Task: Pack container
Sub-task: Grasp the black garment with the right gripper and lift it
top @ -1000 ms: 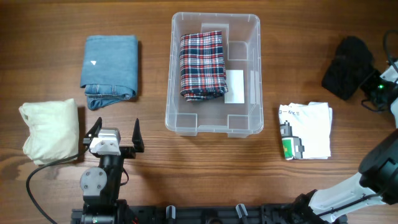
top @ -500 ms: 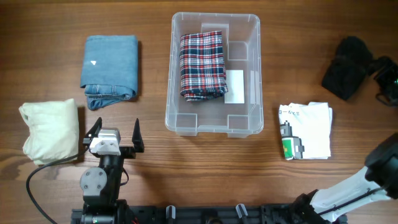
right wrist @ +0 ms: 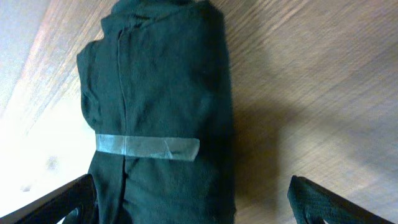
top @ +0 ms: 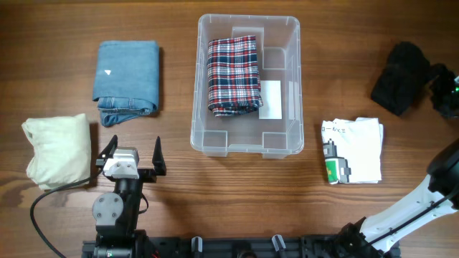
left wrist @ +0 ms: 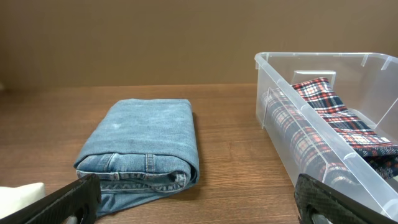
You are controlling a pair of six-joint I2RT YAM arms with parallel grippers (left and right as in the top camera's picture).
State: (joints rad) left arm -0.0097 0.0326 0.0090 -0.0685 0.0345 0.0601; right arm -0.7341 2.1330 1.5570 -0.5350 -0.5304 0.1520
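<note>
The clear container [top: 195, 107] stands at the table's middle, with a folded plaid garment [top: 233, 75] in its left half and a white label [top: 270, 100]. The left wrist view shows its rim [left wrist: 311, 56] and the plaid [left wrist: 336, 112]. My left gripper [top: 133, 154] is open and empty near the front edge, facing folded jeans [left wrist: 143, 146]. My right gripper [top: 445, 89] is open at the far right, just beside a black garment [top: 400, 77]. In the right wrist view its fingers [right wrist: 196, 202] straddle the black garment [right wrist: 155, 93], which bears a clear tape strip.
Folded jeans [top: 127, 79] lie left of the container. A cream garment [top: 59, 150] lies at the front left. A white printed T-shirt [top: 351, 150] lies right of the container. A cable runs by the left arm's base.
My right gripper has shifted up and to the right, towards the table's right edge, staying beside the black garment. The left arm and the garments have not moved.
</note>
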